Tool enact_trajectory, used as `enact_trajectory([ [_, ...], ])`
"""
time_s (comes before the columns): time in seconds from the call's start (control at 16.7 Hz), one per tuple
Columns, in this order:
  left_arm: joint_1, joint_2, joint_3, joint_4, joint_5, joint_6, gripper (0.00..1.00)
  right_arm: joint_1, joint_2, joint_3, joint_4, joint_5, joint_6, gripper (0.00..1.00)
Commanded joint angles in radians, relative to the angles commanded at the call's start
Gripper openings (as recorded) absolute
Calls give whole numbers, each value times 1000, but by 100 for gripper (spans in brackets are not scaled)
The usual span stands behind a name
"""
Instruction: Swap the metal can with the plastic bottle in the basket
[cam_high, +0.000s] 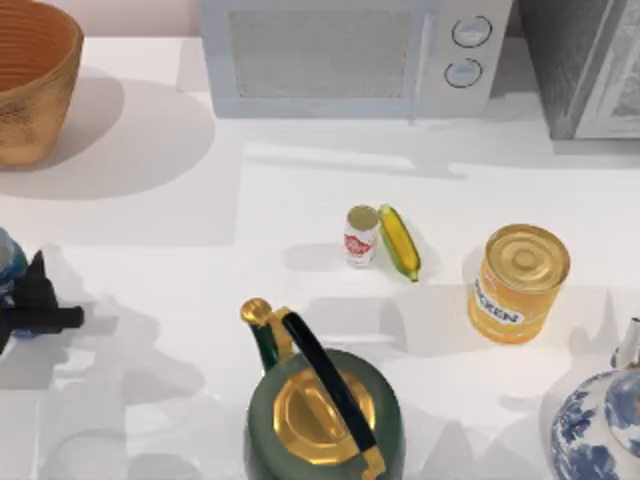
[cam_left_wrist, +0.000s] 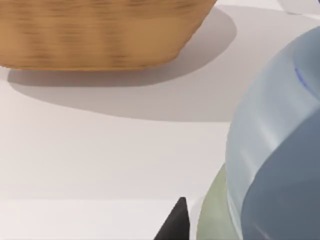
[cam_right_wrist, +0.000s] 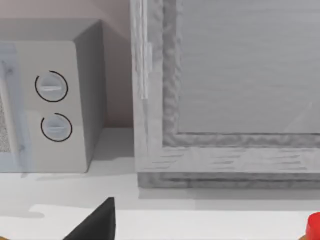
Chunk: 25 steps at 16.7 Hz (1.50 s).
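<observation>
Table layout, seen from above
Basket (cam_high: 35, 80) far left; microwave (cam_high: 350, 55) far centre; metal can (cam_high: 361, 236) mid-table touching corn cob (cam_high: 399, 241); kettle (cam_high: 322, 410) near.

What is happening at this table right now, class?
The left gripper is at the table's left edge, right against the plastic bottle, which the left wrist view shows close up. The basket stands at the far left corner. The metal can stands untouched mid-table, beside a corn cob, with a larger yellow can to its right and a green kettle in front. The right wrist camera faces the grey cabinet.
</observation>
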Motion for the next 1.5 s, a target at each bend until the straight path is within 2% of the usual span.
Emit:
enact_trajectory([
  [0.42,-3,-11,9,-12,9,-1,0,0,0,0,0,0,0,100],
  [0.66,-25,-105,152,-150,97,-25,0,0,0,0,0,0,0,100],
  [0.9,-42,-220,431,-414,209,-46,0,0,0,0,0,0,0,100],
  [1.08,-18,-270,670,-677,258,-44,0,0,0,0,0,0,0,100],
  [1.26,31,-280,899,-949,268,-26,0,0,0,0,0,0,0,100],
  [1.5,109,-251,1146,-1260,232,16,0,0,0,0,0,0,0,100],
])
